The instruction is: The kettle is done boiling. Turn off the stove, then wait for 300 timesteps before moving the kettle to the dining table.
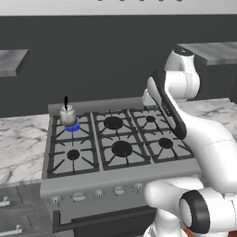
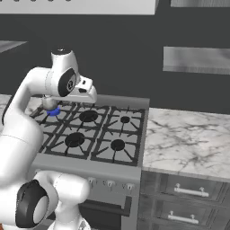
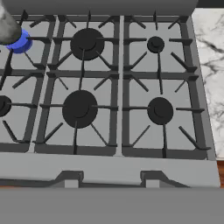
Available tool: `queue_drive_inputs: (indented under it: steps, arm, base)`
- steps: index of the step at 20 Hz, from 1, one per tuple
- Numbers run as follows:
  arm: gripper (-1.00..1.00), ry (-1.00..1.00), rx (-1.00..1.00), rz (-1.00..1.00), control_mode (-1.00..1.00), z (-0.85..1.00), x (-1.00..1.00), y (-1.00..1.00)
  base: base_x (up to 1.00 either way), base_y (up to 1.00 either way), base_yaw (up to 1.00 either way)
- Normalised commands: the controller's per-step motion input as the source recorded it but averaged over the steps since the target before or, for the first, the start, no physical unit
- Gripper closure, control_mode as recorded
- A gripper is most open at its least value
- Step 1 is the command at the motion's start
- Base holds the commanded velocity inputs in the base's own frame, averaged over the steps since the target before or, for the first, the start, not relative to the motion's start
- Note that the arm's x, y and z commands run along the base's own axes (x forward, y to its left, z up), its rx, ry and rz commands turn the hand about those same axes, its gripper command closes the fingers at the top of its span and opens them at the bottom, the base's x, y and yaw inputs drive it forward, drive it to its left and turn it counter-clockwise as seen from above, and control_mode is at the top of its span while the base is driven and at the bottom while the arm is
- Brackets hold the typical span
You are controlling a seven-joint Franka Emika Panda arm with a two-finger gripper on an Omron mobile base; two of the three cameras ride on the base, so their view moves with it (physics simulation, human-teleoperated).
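Note:
The kettle (image 1: pixel 68 115), small and silver-grey with a thin black upright handle, stands on the back-left burner of the stove (image 1: pixel 121 173) over a blue flame (image 1: pixel 71 127). In the right base view the arm partly hides the kettle (image 2: pixel 49 103). It also sits in the top left corner of the hand view as the kettle (image 3: pixel 7 27) beside the flame (image 3: pixel 20 42). My gripper (image 3: pixel 109 180) hangs above the stove's front middle, looking down on the burners. It is open, with nothing between its fingertips. A row of knobs (image 1: pixel 99 193) lines the stove's front. The dining table is out of view.
White marble counter runs left of the stove (image 1: pixel 22 143) and right of it (image 2: pixel 188 139), with grey drawers (image 2: pixel 188 191) below. A dark wall stands behind, with grey shelves (image 2: pixel 197 59) on it. My arm's upper link (image 1: pixel 169 106) crosses over the stove's right burners.

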Motion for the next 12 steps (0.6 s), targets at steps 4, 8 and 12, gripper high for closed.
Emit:
queue_drive_inputs:
  steps: [4,8,12]
  arm:
    - [-1.0,-0.03,-0.08,0.0,-1.0,0.0,-0.03,0.15]
    - [-1.0,-0.12,-0.21,0.0,-1.0,0.0,-0.18,0.33]
    - [-1.0,-0.12,-0.23,0.0,-1.0,0.0,-0.21,0.42]
  base:
    - [0.0,0.0,0.0]
    - [0.0,0.0,0.0]
    - [0.0,0.0,0.0]
